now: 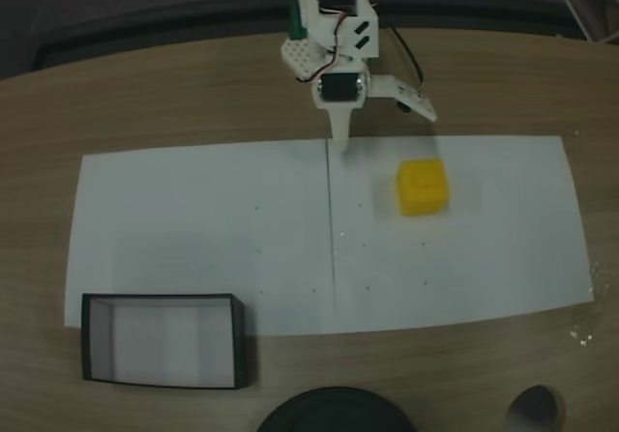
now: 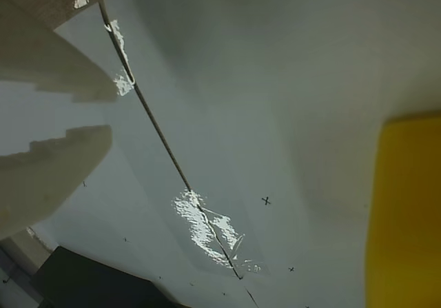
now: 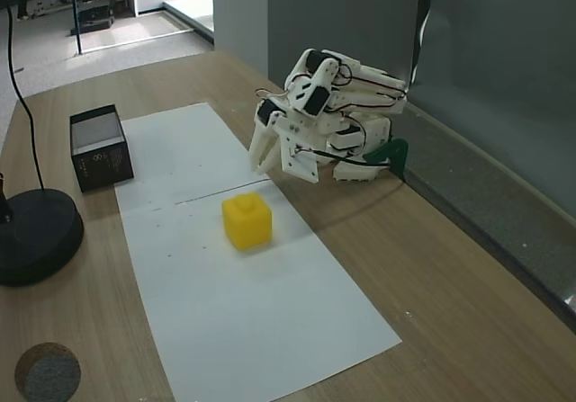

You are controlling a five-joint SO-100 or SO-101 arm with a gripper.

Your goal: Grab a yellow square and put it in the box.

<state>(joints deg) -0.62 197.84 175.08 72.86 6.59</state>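
On the wood-grain table (image 1: 503,84), white paper sheets (image 1: 193,219) lie side by side, taped at the seam; small x marks are inked on them, no readable text. Left in a fixed view: the box (image 1: 162,340), thin black walls, pale floor, nothing inside; white printing on its side in a fixed view (image 3: 102,161), too small to read. Dark round disc (image 1: 334,413) at bottom edge. Centre top: white plastic gripper (image 1: 385,130), jaws spread apart, holding nothing, tips low by the paper's far edge. Right of it: the yellow square (image 1: 423,187), rounded cube, on the paper, just beside the gripper, well apart from the box.
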